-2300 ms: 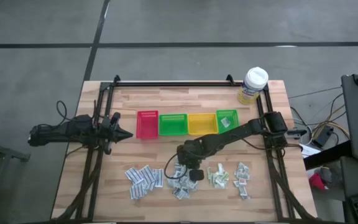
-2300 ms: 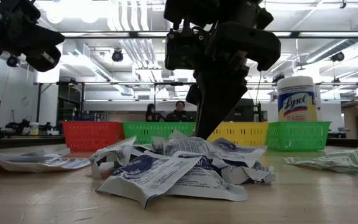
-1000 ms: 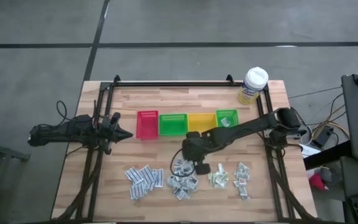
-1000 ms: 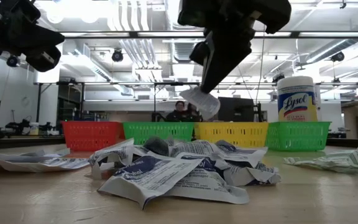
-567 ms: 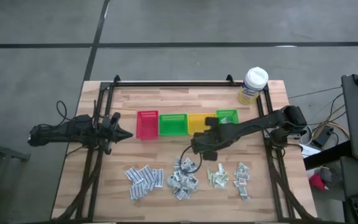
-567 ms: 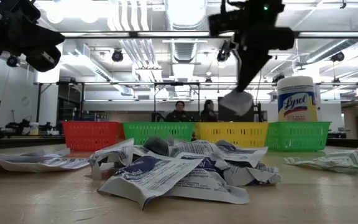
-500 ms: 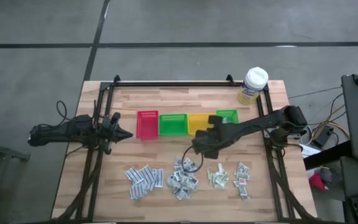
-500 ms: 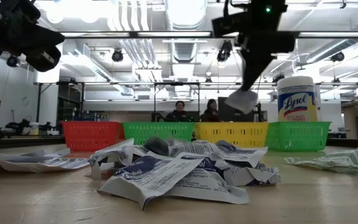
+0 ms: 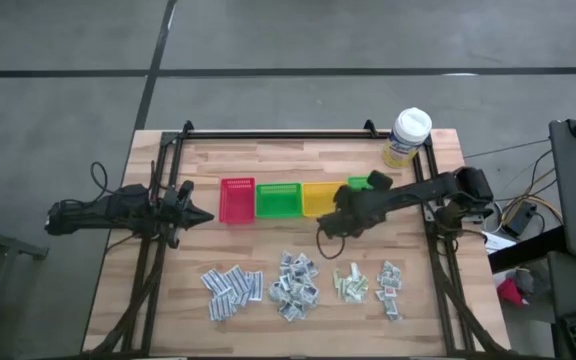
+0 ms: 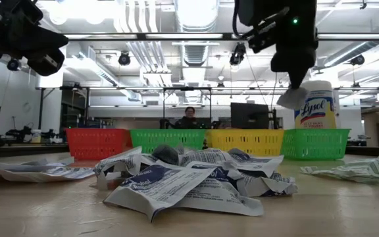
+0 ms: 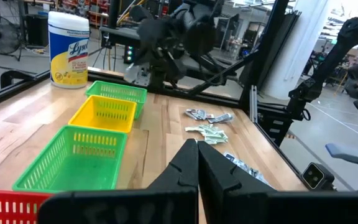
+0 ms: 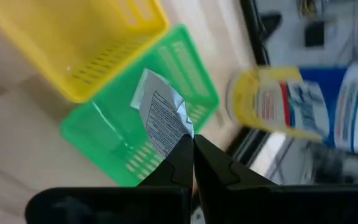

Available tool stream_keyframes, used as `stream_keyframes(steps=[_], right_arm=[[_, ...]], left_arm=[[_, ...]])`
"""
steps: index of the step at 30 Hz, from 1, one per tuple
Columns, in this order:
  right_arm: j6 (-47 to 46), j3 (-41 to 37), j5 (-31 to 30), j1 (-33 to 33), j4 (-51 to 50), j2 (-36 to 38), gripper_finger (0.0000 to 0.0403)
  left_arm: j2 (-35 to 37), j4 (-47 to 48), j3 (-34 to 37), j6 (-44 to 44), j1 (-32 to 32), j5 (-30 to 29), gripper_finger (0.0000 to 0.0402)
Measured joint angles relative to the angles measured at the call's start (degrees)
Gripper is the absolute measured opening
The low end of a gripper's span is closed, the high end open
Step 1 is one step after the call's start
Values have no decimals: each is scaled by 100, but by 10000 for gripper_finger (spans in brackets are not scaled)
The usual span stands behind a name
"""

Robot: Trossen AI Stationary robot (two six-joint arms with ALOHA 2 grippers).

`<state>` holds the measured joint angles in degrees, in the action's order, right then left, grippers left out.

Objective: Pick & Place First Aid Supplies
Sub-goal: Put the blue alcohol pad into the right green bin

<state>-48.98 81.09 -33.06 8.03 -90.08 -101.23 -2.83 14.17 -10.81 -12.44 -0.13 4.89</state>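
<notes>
- Right gripper pinches one grey-silver sachet by its edge, above the small green bin.
- It looks light, thin, crinkly, probably slippery.
- Left gripper rests closed, empty.

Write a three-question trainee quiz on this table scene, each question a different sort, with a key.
1. True or false: the right gripper is shut on a silver sachet.
2. Which bin does that sachet hang above? A. red bin B. yellow bin C. far-right green bin
3. Fill in: the left gripper waits shut beside the ___ bin.

Key:
1. True; the fingers pinch its lower edge.
2. C, the one nearest the wipes tub.
3. Red.
</notes>
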Motion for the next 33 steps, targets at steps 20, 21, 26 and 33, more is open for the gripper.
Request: stream_keyframes(steps=[20, 21, 26, 33], right_arm=[[730, -192, 1060, -2037, 170, 892, 8], [839, -231, 1129, -2161, 255, 943, 8], [1410, -487, 1572, -2659, 909, 1025, 8], [1859, -859, 2019, -2959, 1570, 955, 8]], left_arm=[[0, 2, 0, 1, -1, 0, 0], [0, 1, 0, 2, 0, 0, 0], [0, 2, 0, 0, -1, 0, 0], [0, 2, 0, 1, 1, 0, 0]])
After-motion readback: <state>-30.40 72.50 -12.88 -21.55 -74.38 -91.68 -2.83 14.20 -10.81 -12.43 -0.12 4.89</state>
